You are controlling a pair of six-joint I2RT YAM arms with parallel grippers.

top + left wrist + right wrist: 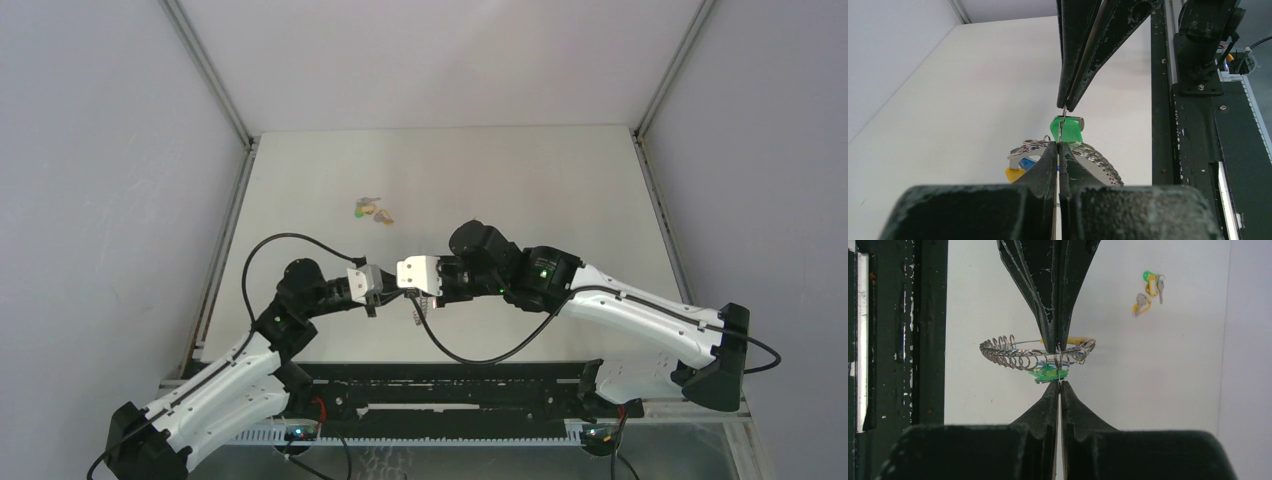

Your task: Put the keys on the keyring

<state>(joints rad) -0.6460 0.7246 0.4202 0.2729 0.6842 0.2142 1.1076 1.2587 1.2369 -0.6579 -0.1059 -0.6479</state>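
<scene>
Silvery-grey wire keyring (1015, 356), large and ribbed like a coil, is held between the two pincers. It sits over the white worktop (520, 180), a little left of centre and nearer the near edge than the far edge.

Left pincer (1058, 150): jaws fully closed, tips nipped on thin wire. Right pincer (1059, 390): jaws fully closed too, nipped on the wire tip to tip with the left one. Cannot tell whether each has the big ring's own wire or a key's small loop; it reads as the ring.

Green plastic-headed key (1067, 129) sits at the pinch point, just below the ring. Yellow-headed key (1012, 175) and blue-headed key (1029, 161) show beside it, apparently threaded already. Loose keys (1148, 289), with green and yellow heads and bare metal blades, lie clustered on the worktop. They are well apart from the ring, toward the far edge.

Handling, judged:
- **Ring:** light, springy, thin and smooth, so it is likely to twist or slip in a flat grip. Take it across the wire close to the opening, one pincer on each side, so the gap can be pried.
- **Keys:** light and rigid. The plastic head offers the broad, less slippery face to grip, leaving the eye free.
- **Risk:** hanging keys may swing and slide round the ring.
</scene>
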